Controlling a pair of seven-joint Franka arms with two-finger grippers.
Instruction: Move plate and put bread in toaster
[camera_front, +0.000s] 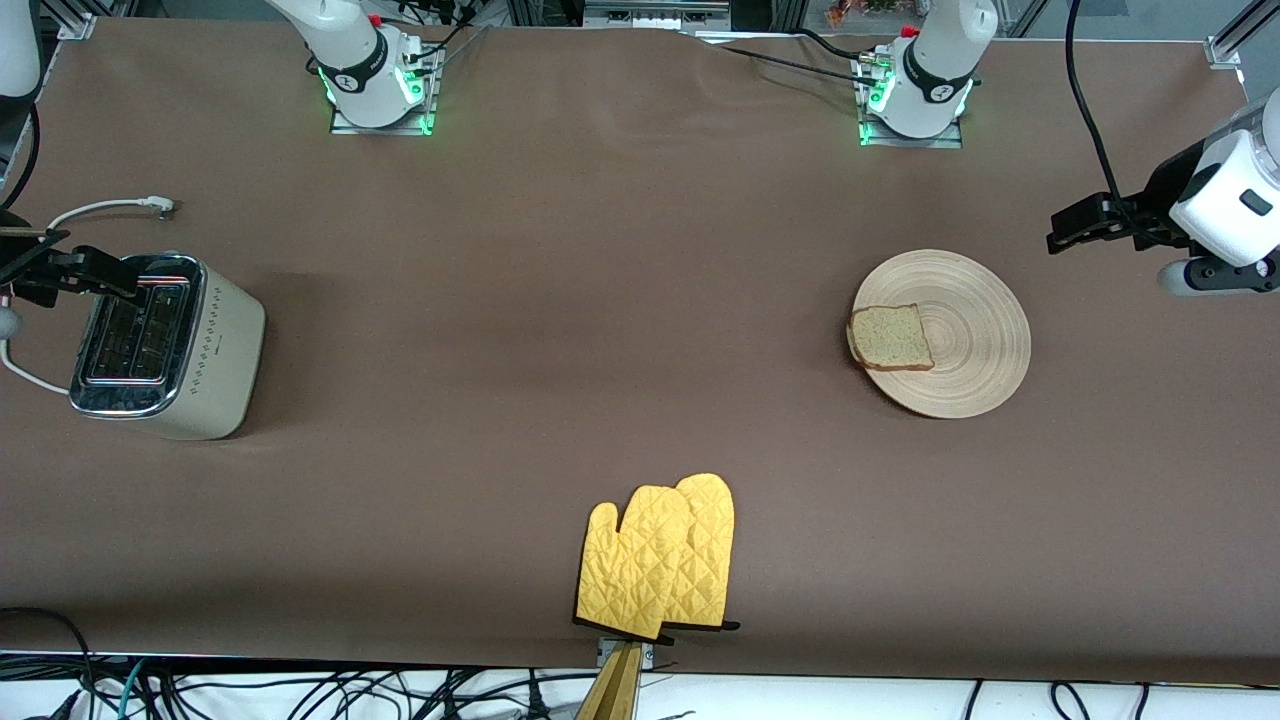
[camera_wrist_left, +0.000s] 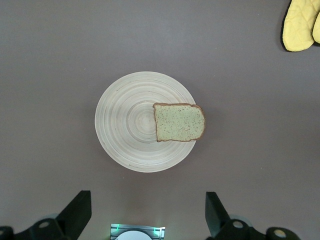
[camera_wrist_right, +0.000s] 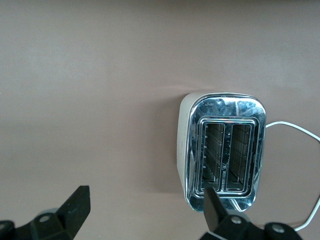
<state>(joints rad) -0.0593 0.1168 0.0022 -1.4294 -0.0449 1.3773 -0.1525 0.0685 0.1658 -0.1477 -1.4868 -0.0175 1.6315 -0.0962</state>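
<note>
A pair of yellow oven mitts (camera_front: 660, 562) is laid nearest the front camera. Farther back, the bread (camera_front: 889, 338) is seen on the plate's (camera_front: 975, 335) rim toward the toaster (camera_front: 165, 345). The left gripper (camera_wrist_left: 145, 212) is held wide open, empty, above the table beside the plate; the right gripper (camera_wrist_right: 145, 212), likewise spread and empty, is held over the toaster.

No readable text anywhere. The toaster (camera_front: 165, 345) has a small dark mark on its side among the dotted diamonds, too small to make out. Round emblems on the arm bases, illegible. Nothing printed on the plate (camera_front: 962, 330), the bread (camera_front: 889, 338) or the yellow oven mitts (camera_front: 660, 557).
</note>
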